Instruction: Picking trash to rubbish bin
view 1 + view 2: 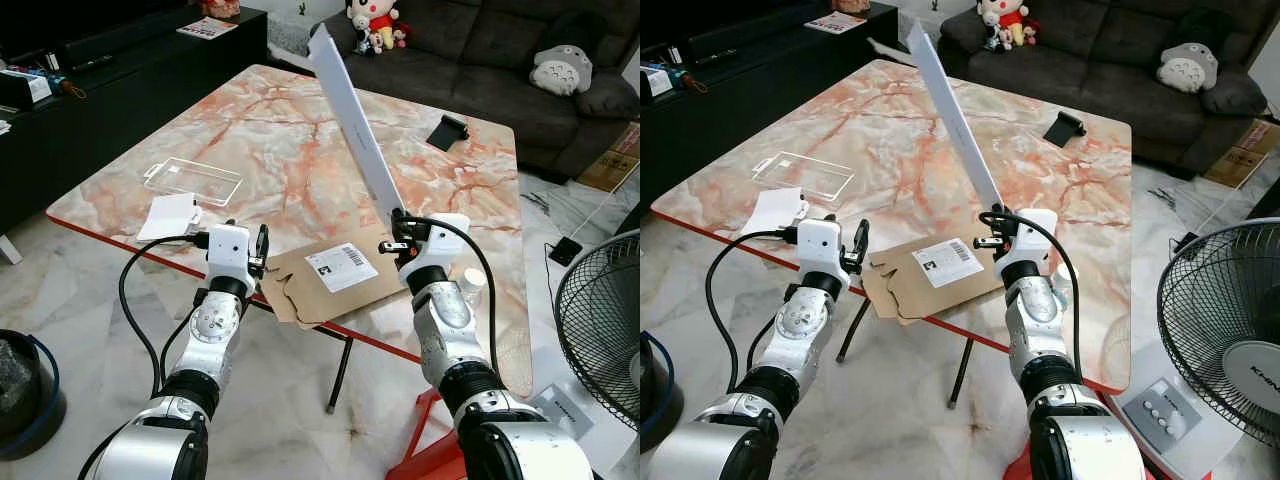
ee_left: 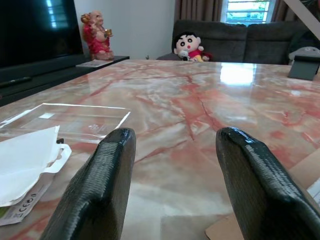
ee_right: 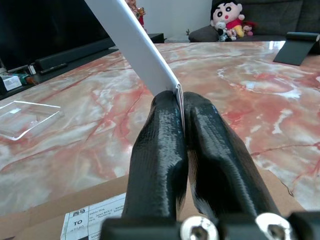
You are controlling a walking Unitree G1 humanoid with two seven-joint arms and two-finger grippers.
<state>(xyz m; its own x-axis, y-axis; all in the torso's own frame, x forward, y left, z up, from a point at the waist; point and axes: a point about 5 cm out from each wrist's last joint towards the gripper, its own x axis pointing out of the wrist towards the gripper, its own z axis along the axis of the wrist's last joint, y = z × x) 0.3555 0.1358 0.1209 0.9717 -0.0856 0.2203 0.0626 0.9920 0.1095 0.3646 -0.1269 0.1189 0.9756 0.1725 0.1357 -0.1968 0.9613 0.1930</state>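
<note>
My right gripper (image 1: pixel 398 222) is shut on the lower end of a long flat white strip (image 1: pixel 352 122), which rises tilted up and away over the marble table (image 1: pixel 270 140); the pinch shows close up in the right wrist view, strip (image 3: pixel 135 47) between the fingers (image 3: pixel 160 150). A brown cardboard mailer (image 1: pixel 335 275) with a white label lies at the table's near edge between my arms. My left gripper (image 1: pixel 262 248) is open just left of the cardboard, its fingers (image 2: pixel 95 195) apart above the tabletop. A white paper bag (image 1: pixel 168 215) and a clear plastic tray (image 1: pixel 193 180) lie left of it.
A black phone stand (image 1: pixel 448 130) sits at the table's far right. A dark bin (image 1: pixel 25 385) stands on the floor at lower left. A fan (image 1: pixel 600 330) is at the right, a sofa (image 1: pixel 480 50) with plush toys behind, a dark TV cabinet (image 1: pixel 100 90) to the left.
</note>
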